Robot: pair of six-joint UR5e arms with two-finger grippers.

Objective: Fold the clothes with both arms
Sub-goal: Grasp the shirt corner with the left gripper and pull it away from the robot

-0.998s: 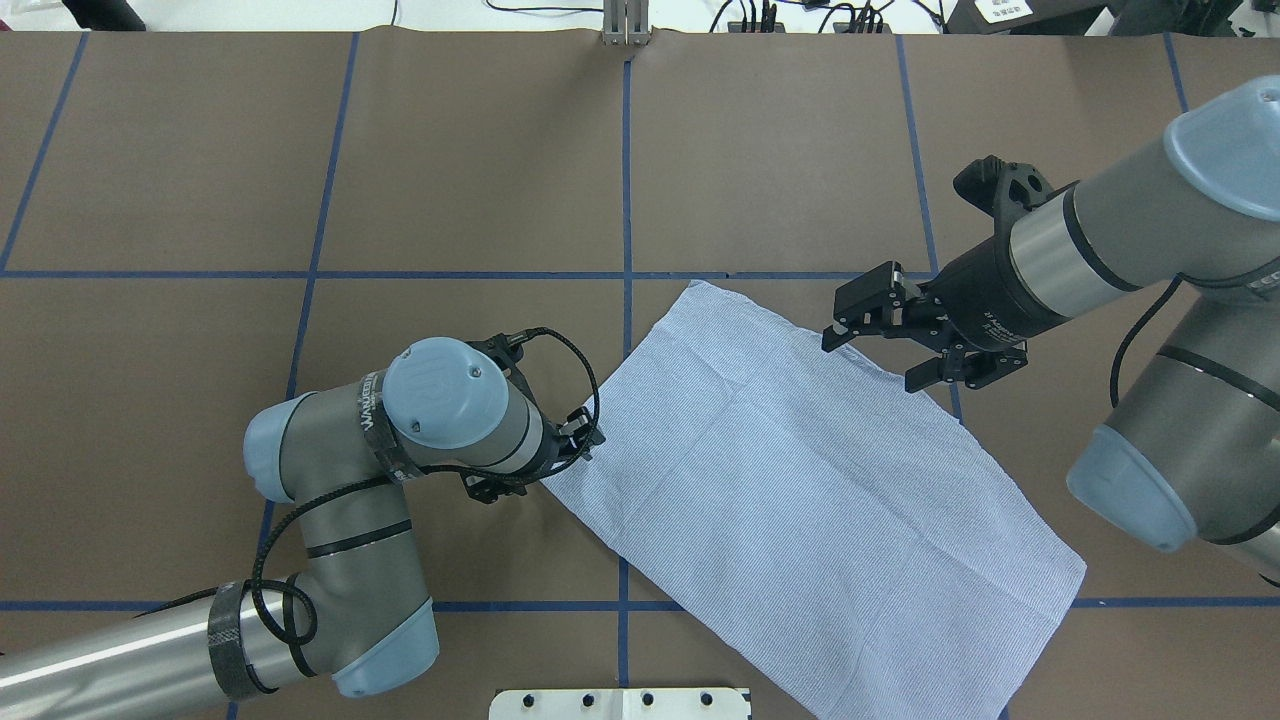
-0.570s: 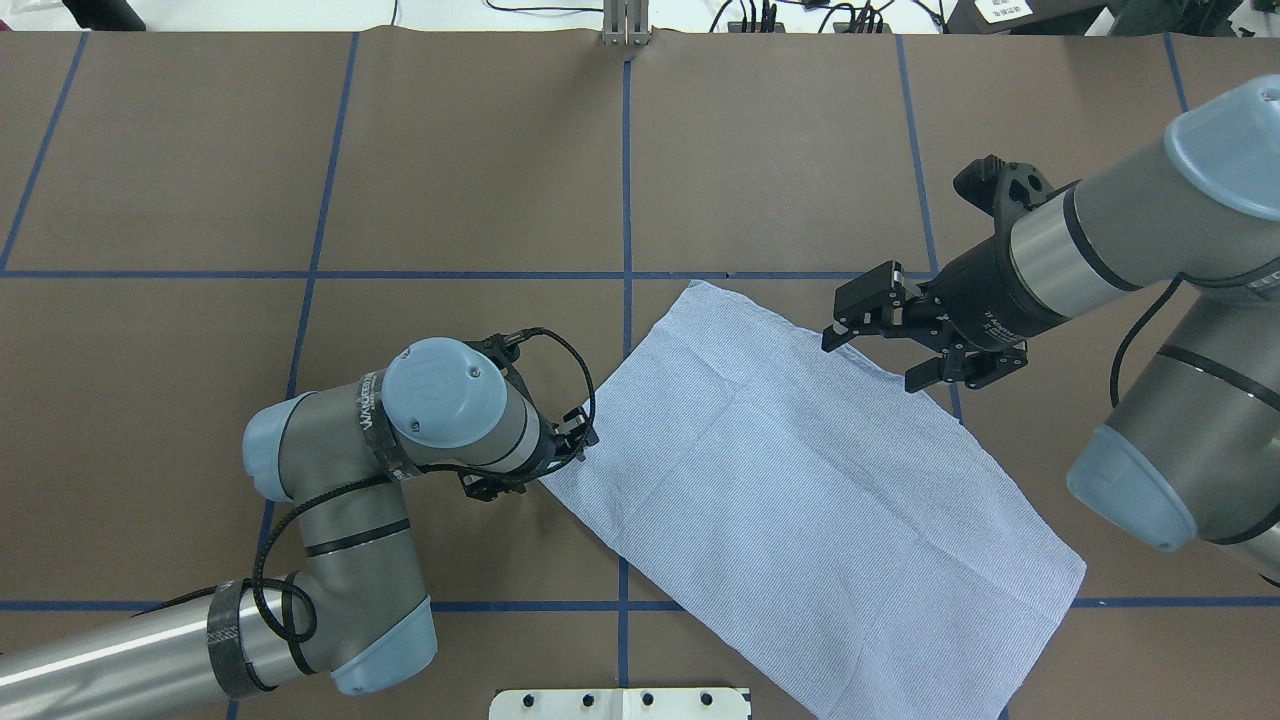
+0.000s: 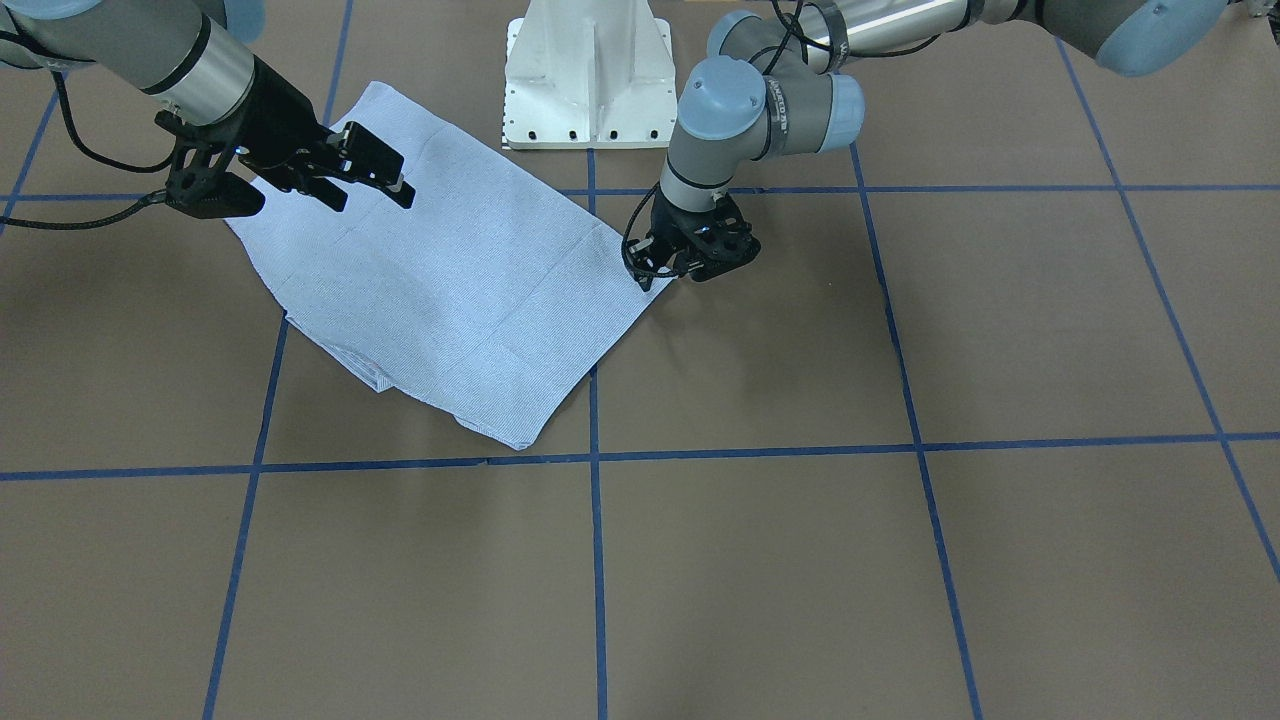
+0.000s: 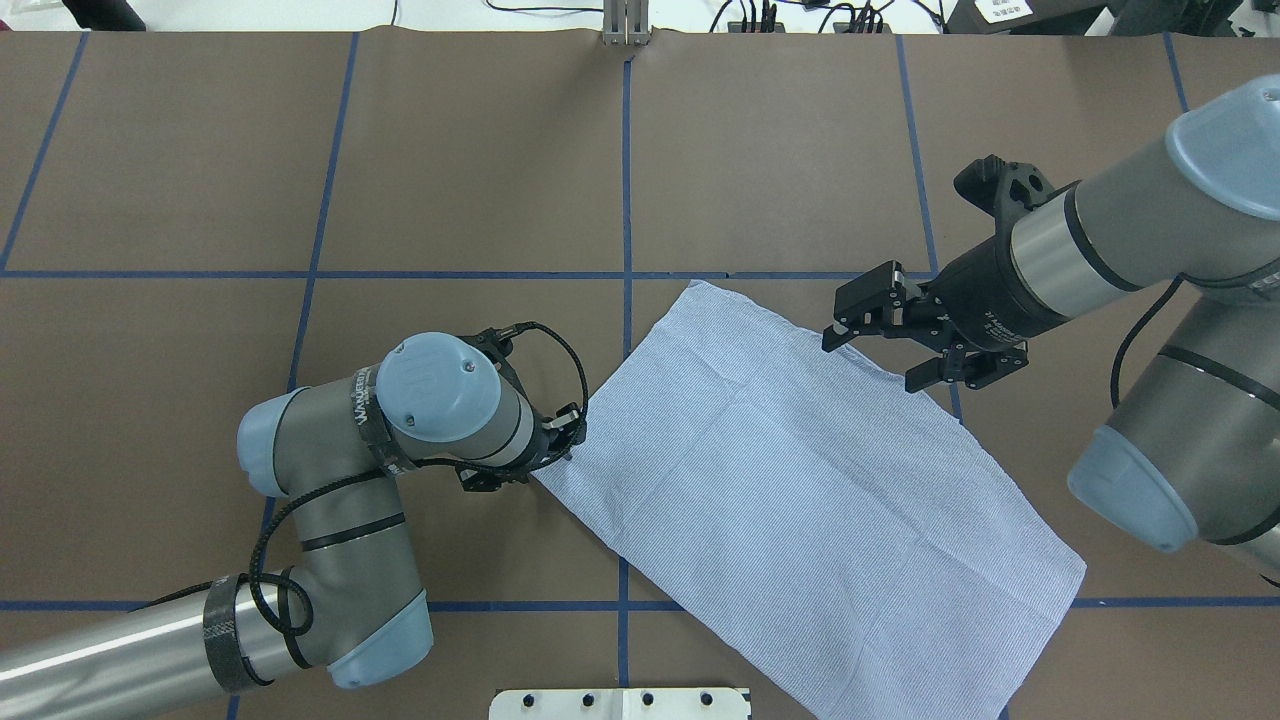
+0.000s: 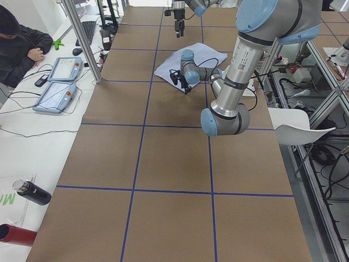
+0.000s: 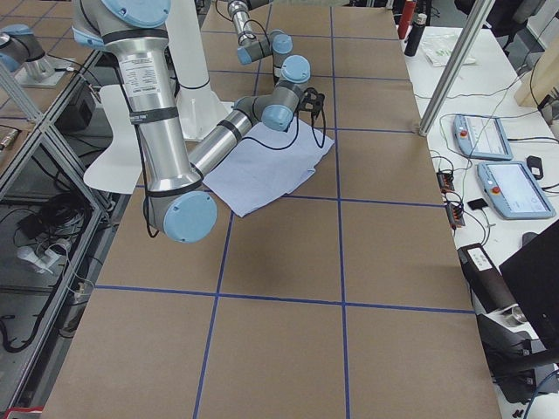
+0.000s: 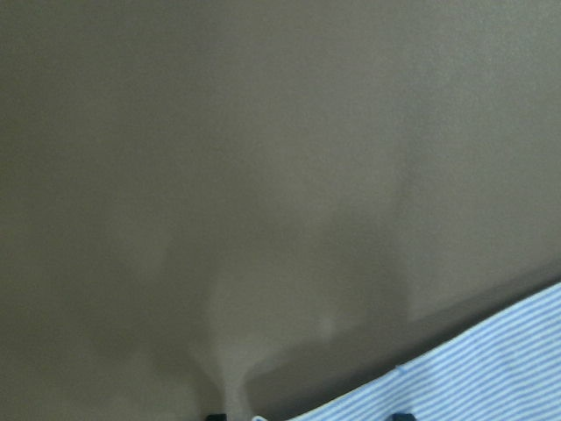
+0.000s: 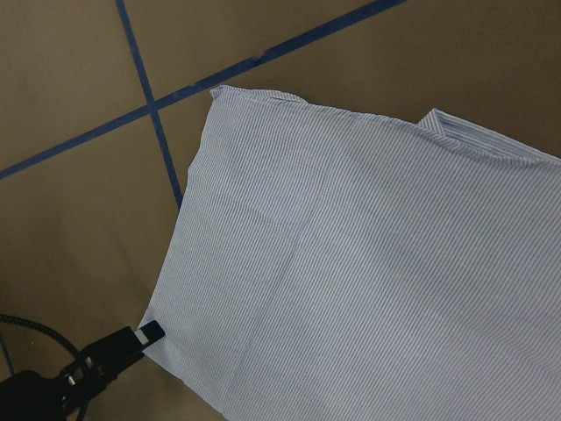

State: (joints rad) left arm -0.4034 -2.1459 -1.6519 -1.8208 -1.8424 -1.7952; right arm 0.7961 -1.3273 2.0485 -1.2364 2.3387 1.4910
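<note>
Fingers (left, black) flank a corner of the finely striped cloth.

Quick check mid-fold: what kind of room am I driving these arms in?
Probably a robotics lab: a brown table gridded with blue tape, teach pendants on the side bench, and a person seated beside them.

White letters beginning with "WA" are seen on a black band around the left arm (the rest is hidden). Small white print on the right gripper cannot be read.
</note>
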